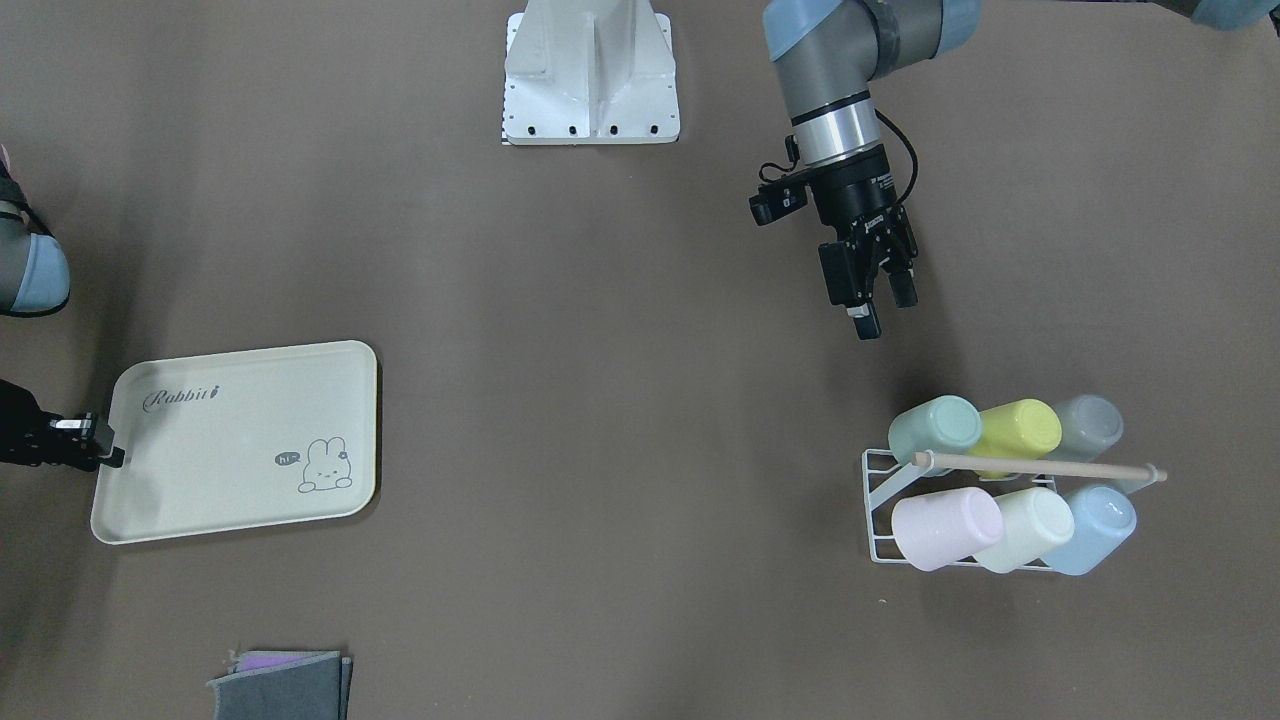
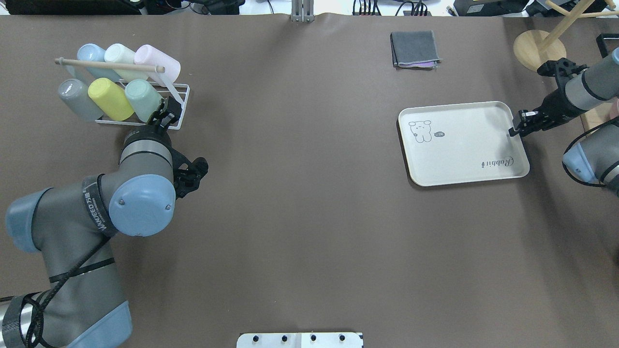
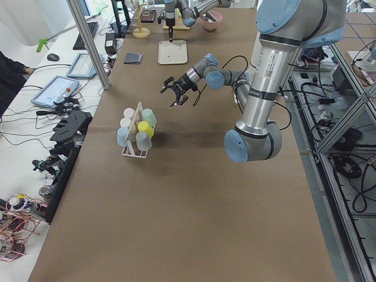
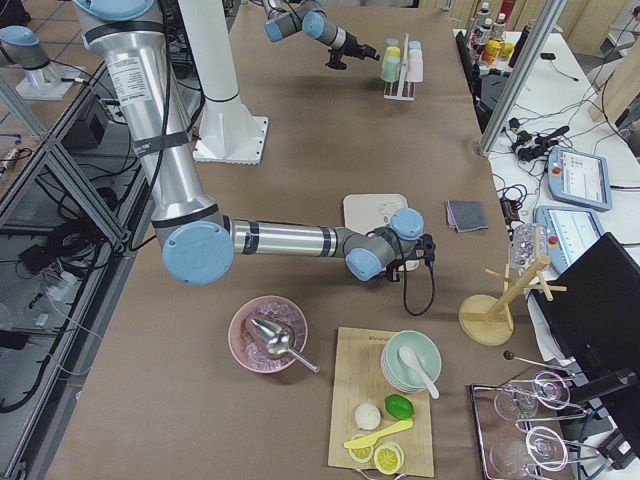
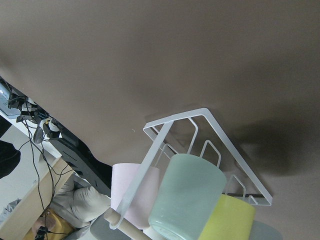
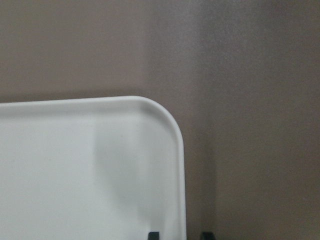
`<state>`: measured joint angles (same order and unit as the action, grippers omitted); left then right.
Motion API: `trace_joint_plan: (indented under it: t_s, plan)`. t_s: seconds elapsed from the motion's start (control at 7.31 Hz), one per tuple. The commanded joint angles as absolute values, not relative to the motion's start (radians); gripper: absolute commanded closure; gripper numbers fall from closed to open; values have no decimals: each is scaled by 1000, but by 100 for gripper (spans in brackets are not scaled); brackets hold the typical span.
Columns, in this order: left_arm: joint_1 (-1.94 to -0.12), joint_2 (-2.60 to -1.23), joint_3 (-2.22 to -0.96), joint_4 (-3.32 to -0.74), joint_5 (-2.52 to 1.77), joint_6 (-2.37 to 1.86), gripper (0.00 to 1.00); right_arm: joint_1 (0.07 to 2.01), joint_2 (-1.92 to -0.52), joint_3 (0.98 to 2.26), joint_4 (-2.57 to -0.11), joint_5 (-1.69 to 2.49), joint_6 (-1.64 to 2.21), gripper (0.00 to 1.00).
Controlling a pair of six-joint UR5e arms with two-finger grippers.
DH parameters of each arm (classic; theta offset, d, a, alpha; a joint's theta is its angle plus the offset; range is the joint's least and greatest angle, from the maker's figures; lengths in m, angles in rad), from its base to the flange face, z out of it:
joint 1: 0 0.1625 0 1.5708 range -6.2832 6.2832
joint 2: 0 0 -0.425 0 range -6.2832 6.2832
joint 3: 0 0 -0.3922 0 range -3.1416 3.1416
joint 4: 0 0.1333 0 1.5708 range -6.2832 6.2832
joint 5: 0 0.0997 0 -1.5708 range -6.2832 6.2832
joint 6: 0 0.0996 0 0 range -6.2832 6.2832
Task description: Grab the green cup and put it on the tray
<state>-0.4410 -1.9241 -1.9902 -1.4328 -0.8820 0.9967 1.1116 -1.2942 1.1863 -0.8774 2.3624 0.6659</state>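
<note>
The green cup (image 1: 935, 425) lies tilted in a white wire rack (image 1: 880, 500) with other cups; it also shows in the overhead view (image 2: 144, 99) and the left wrist view (image 5: 187, 195). My left gripper (image 1: 885, 310) is open and empty, hanging above the table a little short of the rack on the robot's side. The cream tray (image 1: 240, 440) with "Rabbit" script lies flat and bare at the other end (image 2: 464, 142). My right gripper (image 1: 105, 450) is at the tray's outer edge, its fingers part open around the rim (image 6: 181, 165).
The rack also holds yellow (image 1: 1020, 430), grey (image 1: 1090, 425), pink (image 1: 945, 528), cream (image 1: 1035, 528) and blue (image 1: 1100, 528) cups under a wooden bar (image 1: 1040, 465). A folded grey cloth (image 1: 285, 685) lies near the table's far edge. The robot's base plate (image 1: 590, 75) is at mid table.
</note>
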Motion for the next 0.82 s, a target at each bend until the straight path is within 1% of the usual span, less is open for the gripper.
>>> trace_joint_plan:
  t_s: [0.0,0.27,0.41,0.55,0.68]
  plan:
    - [-384,-1892,-1958,-1425,-749,1051,2,1109,-1293,1186,-877,2361,666,60]
    - [-359,-1887,-1877,-1434,-611,1132,2,1108,-1293,1186,-877,2361,666,60]
    - [-353,-1888,-1838,-1440,-574,1132,2,1106,-1293,1186,-877,2359,666,64]
    - [-351,-1890,-1810,-1439,-555,1134,2,1106,-1295,1186,-877,2359,666,71]
    - [-353,-1893,-1784,-1439,-552,1134,2,1106,-1293,1186,-877,2359,666,90]
